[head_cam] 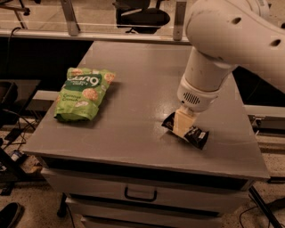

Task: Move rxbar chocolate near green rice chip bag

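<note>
The rxbar chocolate (195, 135) is a small black wrapper with pale lettering, held just above the right part of the grey table (133, 93). My gripper (181, 125) hangs from the big white arm and holds the middle of the bar, its pale fingers (180, 121) covering part of the wrapper. The green rice chip bag (82, 93) lies flat at the left side of the table, well apart from the bar and the gripper.
The table stands on a drawer cabinet with a handle (140, 195) at the front. A black office chair (141, 13) stands behind the far edge. Cables and dark gear (11, 133) lie on the floor at the left.
</note>
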`<action>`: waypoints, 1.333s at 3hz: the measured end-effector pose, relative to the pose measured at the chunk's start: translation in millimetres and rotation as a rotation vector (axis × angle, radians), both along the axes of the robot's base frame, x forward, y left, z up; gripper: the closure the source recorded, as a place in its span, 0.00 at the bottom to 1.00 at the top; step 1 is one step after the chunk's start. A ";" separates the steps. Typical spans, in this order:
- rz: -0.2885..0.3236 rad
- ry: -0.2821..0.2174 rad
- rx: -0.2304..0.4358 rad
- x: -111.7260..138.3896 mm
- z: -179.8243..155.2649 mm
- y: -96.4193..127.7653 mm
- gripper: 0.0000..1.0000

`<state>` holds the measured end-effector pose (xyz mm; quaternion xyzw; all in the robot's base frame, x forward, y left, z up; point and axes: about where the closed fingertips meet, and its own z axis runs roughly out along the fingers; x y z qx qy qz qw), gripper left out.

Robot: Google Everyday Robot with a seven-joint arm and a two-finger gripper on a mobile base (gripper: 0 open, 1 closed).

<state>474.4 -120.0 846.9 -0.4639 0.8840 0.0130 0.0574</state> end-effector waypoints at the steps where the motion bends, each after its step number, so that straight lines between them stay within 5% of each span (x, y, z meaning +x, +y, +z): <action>1: 0.098 -0.016 0.082 35.9 19.3 56.8 1.00; 3: 0.254 -0.035 0.166 68.4 27.6 147.1 1.00; 4: 0.320 -0.037 0.167 82.9 17.5 178.4 0.74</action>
